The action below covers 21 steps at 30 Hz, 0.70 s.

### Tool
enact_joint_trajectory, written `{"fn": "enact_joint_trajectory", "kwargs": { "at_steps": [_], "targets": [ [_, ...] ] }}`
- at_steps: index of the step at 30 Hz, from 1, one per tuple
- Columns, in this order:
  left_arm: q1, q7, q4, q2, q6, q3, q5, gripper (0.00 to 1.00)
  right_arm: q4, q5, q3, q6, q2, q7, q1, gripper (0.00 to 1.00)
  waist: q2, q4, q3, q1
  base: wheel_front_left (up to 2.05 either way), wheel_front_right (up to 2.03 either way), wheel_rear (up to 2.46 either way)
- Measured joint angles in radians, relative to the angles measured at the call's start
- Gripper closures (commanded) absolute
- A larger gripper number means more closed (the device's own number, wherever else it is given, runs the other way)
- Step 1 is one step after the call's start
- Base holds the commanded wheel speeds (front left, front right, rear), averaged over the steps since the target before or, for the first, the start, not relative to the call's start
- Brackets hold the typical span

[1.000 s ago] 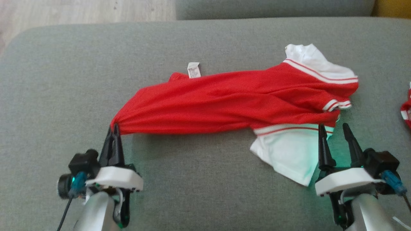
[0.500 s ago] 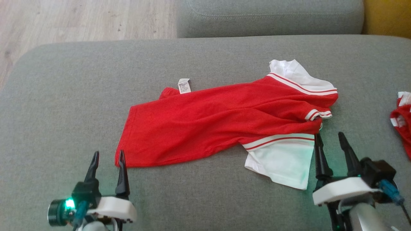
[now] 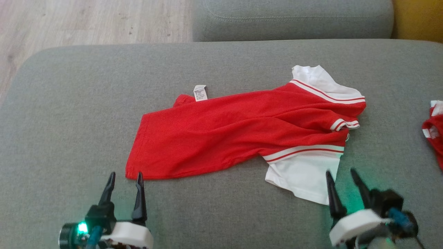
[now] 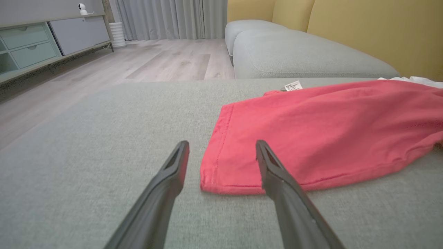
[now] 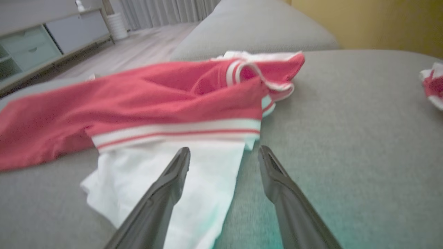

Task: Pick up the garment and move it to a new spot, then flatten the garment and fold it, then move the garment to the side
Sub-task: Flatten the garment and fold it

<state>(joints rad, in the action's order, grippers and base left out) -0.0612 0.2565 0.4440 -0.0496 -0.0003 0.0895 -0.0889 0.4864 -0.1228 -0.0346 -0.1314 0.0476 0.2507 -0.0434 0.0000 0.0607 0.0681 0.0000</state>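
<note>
garment (image 3: 225, 135) lies spread and rumpled across the grey sofa cushion (image 3: 69, 103), nothing holding it. left gripper (image 3: 125, 174) sits just off its red corner, jaws apart and empty. right gripper (image 3: 340, 171) at the white panel's edge, jaws apart too.

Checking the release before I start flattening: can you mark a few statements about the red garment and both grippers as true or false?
1. The left gripper is open and holds nothing. True.
2. The garment hangs clear of the cushion. False: it lies on the grey cushion.
3. The right gripper is shut on the white panel. False: it is open, at the white panel's edge.
4. A white label sticks out at the garment's far edge. True.
</note>
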Motion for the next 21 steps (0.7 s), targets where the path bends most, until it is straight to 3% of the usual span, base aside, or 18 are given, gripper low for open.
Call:
{"fn": "enact_joint_trajectory", "kwargs": {
  "at_steps": [6,14,15,16,17,21],
  "targets": [
    [0.031,0.000,0.002,0.002,0.001,0.034,-0.031,0.00,0.128,0.078,-0.019,0.000,0.000,0.000,0.035,0.00,0.0000,0.014,0.007,0.0000,0.00,0.00,0.00],
    [0.030,0.000,0.004,0.002,0.010,0.052,-0.048,0.00,0.194,0.081,-0.075,0.000,0.003,0.022,0.008,0.00,0.0000,0.026,0.014,0.0000,0.00,0.00,0.00],
    [0.030,0.000,0.004,0.002,0.011,0.054,-0.053,0.00,0.206,0.078,-0.082,0.000,0.005,0.024,0.002,0.11,0.0000,0.027,0.015,0.0000,0.00,0.00,0.00],
    [0.029,0.000,0.004,0.002,0.011,0.057,-0.054,0.00,0.219,0.074,-0.088,0.000,0.006,0.031,-0.005,0.70,0.0000,0.027,0.015,0.0000,0.00,0.00,0.00],
    [0.029,0.000,0.004,0.002,0.011,0.059,-0.054,0.00,0.229,0.068,-0.093,0.000,0.006,0.031,-0.012,1.00,0.0000,0.026,0.016,0.0000,0.00,0.00,0.00],
    [0.029,0.000,0.004,0.002,0.015,0.064,-0.061,0.00,0.258,0.048,-0.092,0.000,0.001,0.031,-0.039,1.00,0.0000,0.021,0.019,0.0000,0.00,0.00,0.00]
  ]
}}
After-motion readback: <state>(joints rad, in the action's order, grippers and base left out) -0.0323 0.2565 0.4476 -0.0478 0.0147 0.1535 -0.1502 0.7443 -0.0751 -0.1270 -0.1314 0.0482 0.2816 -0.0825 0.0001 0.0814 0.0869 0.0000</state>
